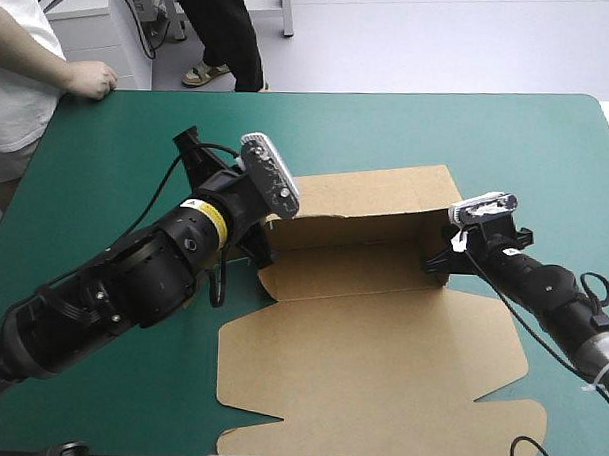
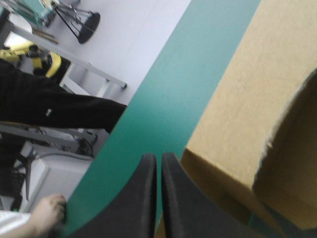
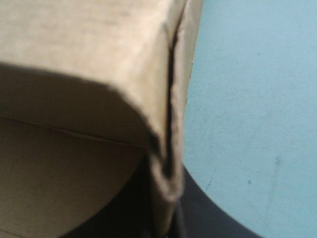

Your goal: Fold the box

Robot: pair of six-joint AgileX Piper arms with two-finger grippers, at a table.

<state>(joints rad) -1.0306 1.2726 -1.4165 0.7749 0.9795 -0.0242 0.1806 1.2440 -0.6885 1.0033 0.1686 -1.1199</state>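
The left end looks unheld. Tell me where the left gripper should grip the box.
On the box, probably the raised left end wall's free edge, jaws open astride it, from the left side. It stands upright beside the shut left gripper; the right gripper pinches the opposite wall likewise.

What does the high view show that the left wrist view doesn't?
High view only: the box's lid flat toward the near edge, and the right gripper at the box's right wall. Both: the left gripper, fingers together, just outside the box's raised corner; a raised box wall, the teal-green cover and a person's hand at its edge.
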